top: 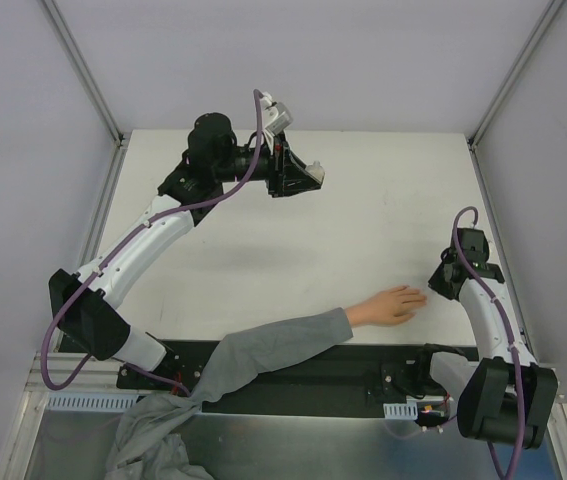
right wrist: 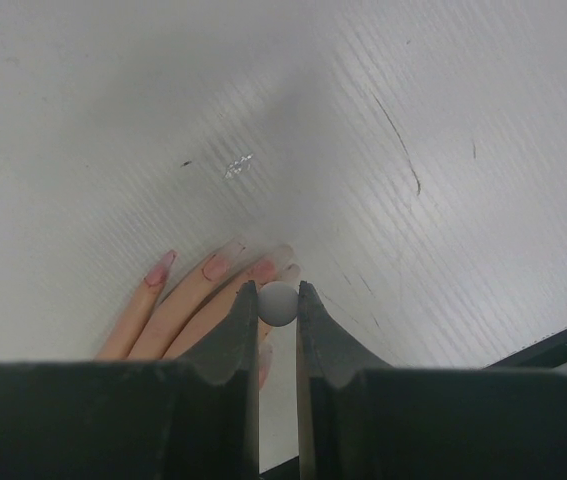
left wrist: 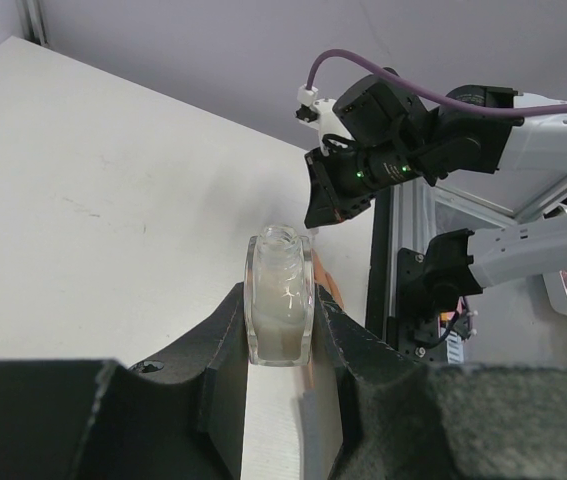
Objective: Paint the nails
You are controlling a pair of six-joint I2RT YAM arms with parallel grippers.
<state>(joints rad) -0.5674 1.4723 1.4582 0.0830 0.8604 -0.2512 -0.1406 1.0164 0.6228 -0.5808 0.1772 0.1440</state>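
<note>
Nails (right wrist: 216,266) of the pale hand (top: 388,306) lie flat on the near right of the table (top: 363,220), pointing right, just beyond the tips of the right claw (right wrist: 277,292). That claw is pinched almost shut on a small round grey knob (right wrist: 278,304) — likely the brush's cap, though no bristles show. At the far side, just right of middle, the left claw (left wrist: 280,300) is clamped on the flat sides of a small clear bottle (left wrist: 281,262), which stands upright with no cap on its neck. I judge the nails stiff, smooth and tiny, seated on a lifelike dummy hand — nothing to grip, only to stroke lightly with a brush tip. Hold belongs on the knob, firmly, since a smooth round thing may roll in the grip; the bottle looks light, slick and breakable, so it wants keeping level
</note>
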